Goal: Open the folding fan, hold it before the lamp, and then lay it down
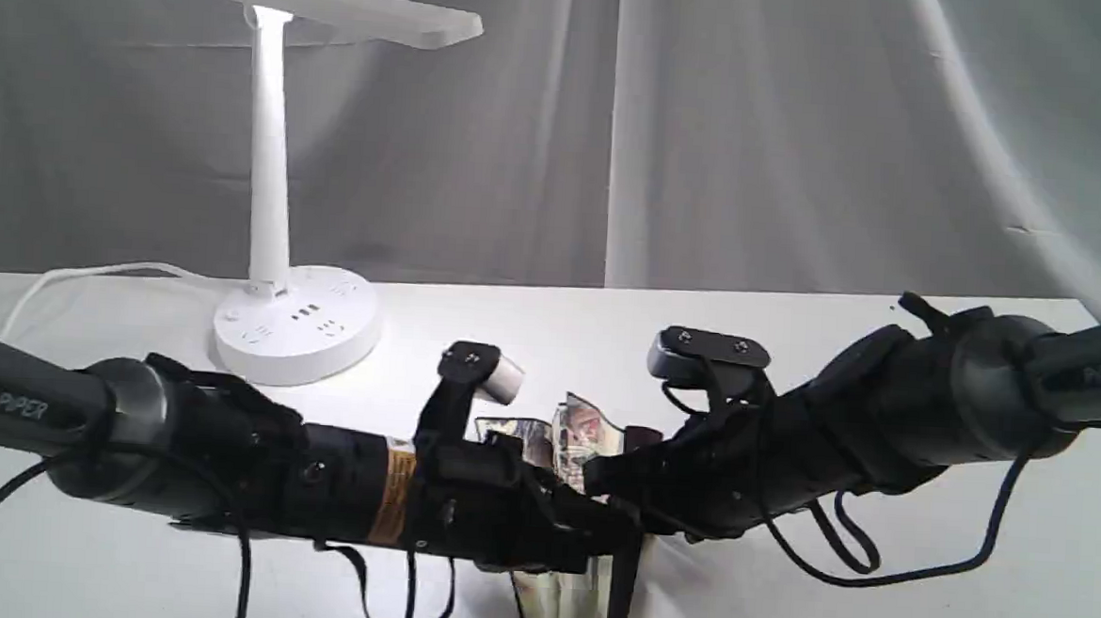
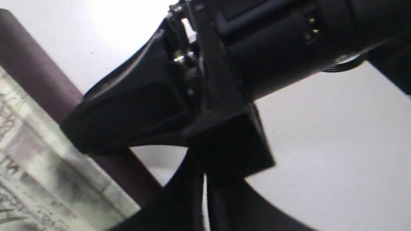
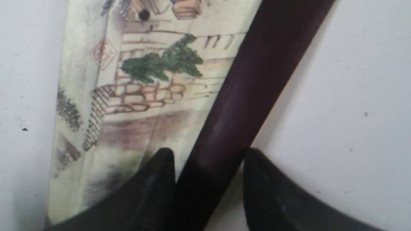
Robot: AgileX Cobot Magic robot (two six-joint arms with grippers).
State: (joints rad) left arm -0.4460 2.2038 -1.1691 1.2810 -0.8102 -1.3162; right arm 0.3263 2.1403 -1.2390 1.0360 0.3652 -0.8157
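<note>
The folding fan lies partly spread on the white table, mostly hidden under both arms. My right gripper is part open around its dark maroon guard, one finger on each side, with the painted cream paper beside it. In the left wrist view that guard runs behind my left gripper. Its fingers are shut together, and they hold nothing. The lit white lamp stands at the back left, apart from both grippers.
The lamp's round socketed base and its white cord lie at the back left. A grey cloth backdrop hangs behind the table. Both arms' black cables dangle near the front.
</note>
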